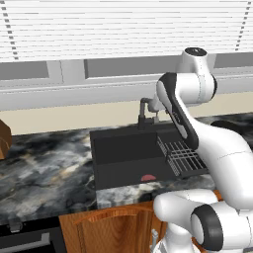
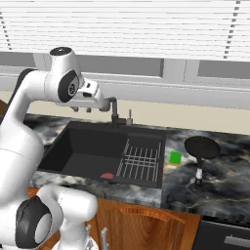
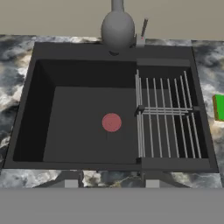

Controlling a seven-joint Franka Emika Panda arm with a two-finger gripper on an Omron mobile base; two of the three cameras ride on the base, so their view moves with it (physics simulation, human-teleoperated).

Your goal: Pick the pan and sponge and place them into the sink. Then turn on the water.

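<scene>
Right base view: the pan [image 2: 201, 147] sits on the marbled table [image 2: 229, 188] to the right of the sink [image 2: 73, 146], its thin handle [image 2: 199, 171] running toward the table's front edge and ending in a light tip. The green sponge [image 2: 176, 157] lies between the pan and the sink's wire rack [image 2: 141, 161], just beside the rim. The tool [image 2: 81, 109] hangs above the sink near the faucet [image 2: 115, 113], its fingertips [image 3: 71, 180] parted about halfway with nothing between them. The pan looks rigid and fairly heavy, and would likely tip if held by the handle's end, so gripping the handle close to the bowl seems safer. The sponge is probably light and squashy, best pinched across its short sides.
</scene>
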